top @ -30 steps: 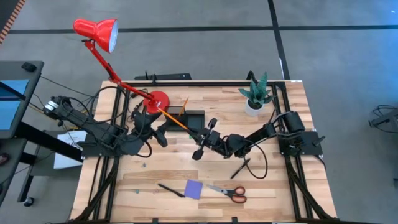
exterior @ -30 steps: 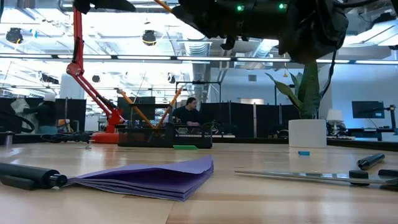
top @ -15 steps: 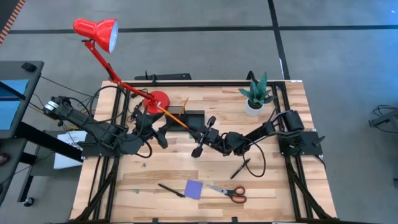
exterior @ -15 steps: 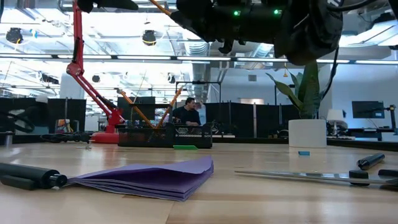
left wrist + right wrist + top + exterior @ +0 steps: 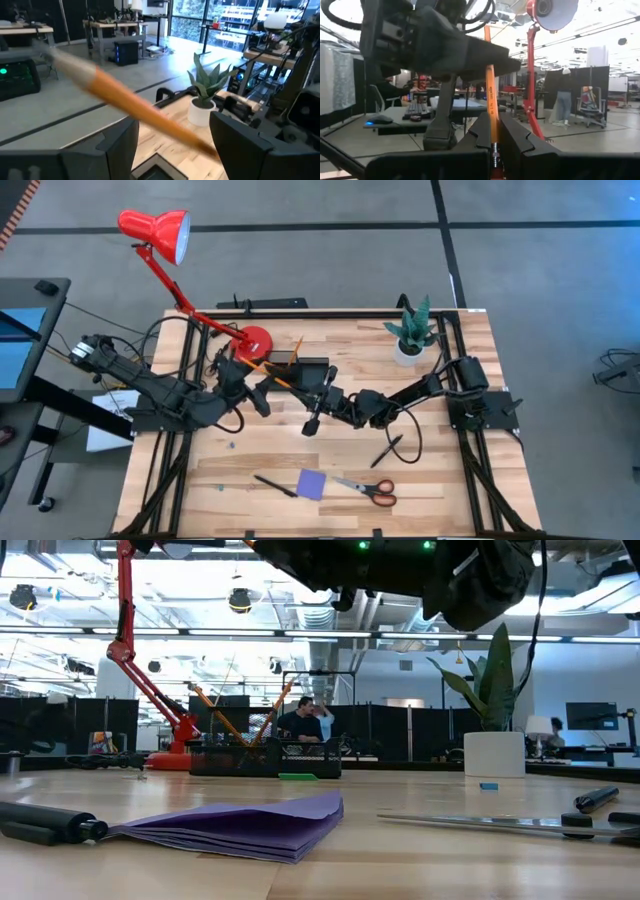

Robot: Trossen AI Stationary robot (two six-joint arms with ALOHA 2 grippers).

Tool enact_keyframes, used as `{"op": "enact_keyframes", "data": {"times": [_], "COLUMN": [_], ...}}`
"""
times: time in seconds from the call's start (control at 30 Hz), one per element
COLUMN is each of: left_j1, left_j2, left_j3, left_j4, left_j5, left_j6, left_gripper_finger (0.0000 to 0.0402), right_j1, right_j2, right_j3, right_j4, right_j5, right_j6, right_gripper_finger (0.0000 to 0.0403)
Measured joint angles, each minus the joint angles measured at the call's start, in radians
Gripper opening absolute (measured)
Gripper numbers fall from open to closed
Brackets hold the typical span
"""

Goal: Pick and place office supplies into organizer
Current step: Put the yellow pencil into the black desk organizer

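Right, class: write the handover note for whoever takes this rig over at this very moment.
Right gripper: shut on an orange pencil, held up near the organizer.
Left gripper: open, fingers either side of that pencil, not gripping it.
Done: two pencils stand in the organizer.
Left: the held pencil, two black pens, purple notepad and scissors, all but the pencil lying on the table.
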Motion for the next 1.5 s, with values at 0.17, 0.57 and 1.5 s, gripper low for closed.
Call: {"op": "enact_keyframes", "data": {"times": [0.17,0.57,1.5], "left_j1": [0.000,-0.003,0.327], "left_j2": [0.000,0.000,0.000], "left_j3": [0.000,0.002,0.000], "left_j4": [0.039,0.054,-0.177], "left_j5": [0.038,0.083,0.308], "left_j6": [0.045,0.054,-0.046], "left_gripper_finger": [0.0220,0.0036,0.0007], "right_j1": [-0.001,-0.002,0.262], "right_j2": [0.000,0.002,-0.258], "right_j3": [0.000,0.000,0.006], "right_j4": [0.003,-0.004,-0.271], "right_j5": [0.003,0.004,0.633], "right_j6": [0.000,-0.004,-0.577], "right_gripper_finger": [0.0001,0.0018,0.0078]}}
